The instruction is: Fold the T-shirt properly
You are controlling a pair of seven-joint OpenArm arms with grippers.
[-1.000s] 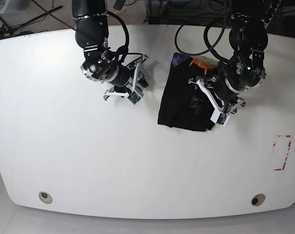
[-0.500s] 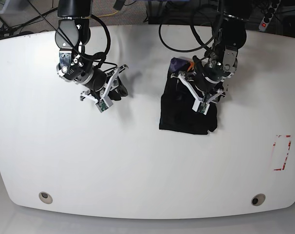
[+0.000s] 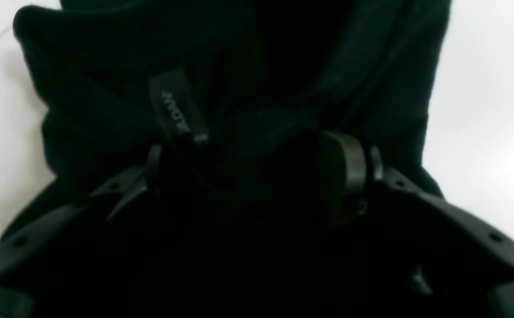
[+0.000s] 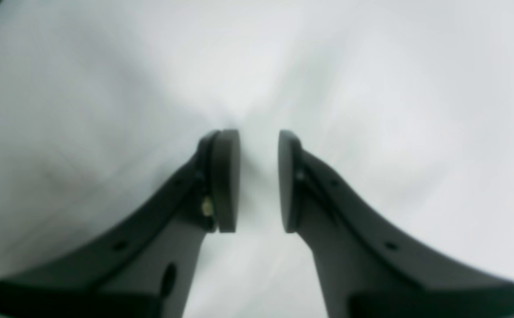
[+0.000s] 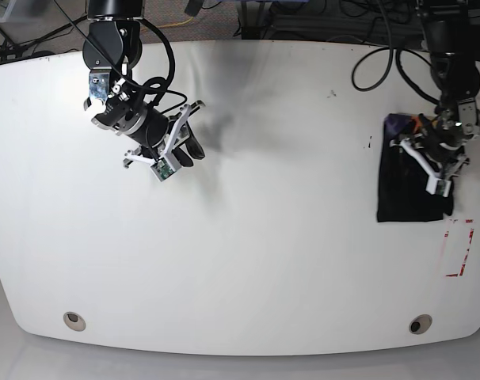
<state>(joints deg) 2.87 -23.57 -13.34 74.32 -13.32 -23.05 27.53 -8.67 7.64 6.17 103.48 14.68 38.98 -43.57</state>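
**A:** Shirt looked pretty much folded, so how would you have finished it? The T-shirt [image 5: 413, 186] sat as a compact black bundle just up from the red marked rectangle [image 5: 459, 248] on the table [image 5: 264, 261].

**B:** I'd have slid it slowly and pressed evenly so the layers didn't shift. The left gripper [image 5: 440, 168] was over the middle of the shirt, jaws spread with fabric bunched between them. The right gripper [image 4: 259, 181] was well away from the shirt, slightly apart, holding nothing.

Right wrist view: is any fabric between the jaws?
No, only bare white table shows in the gap between the right gripper jaws.
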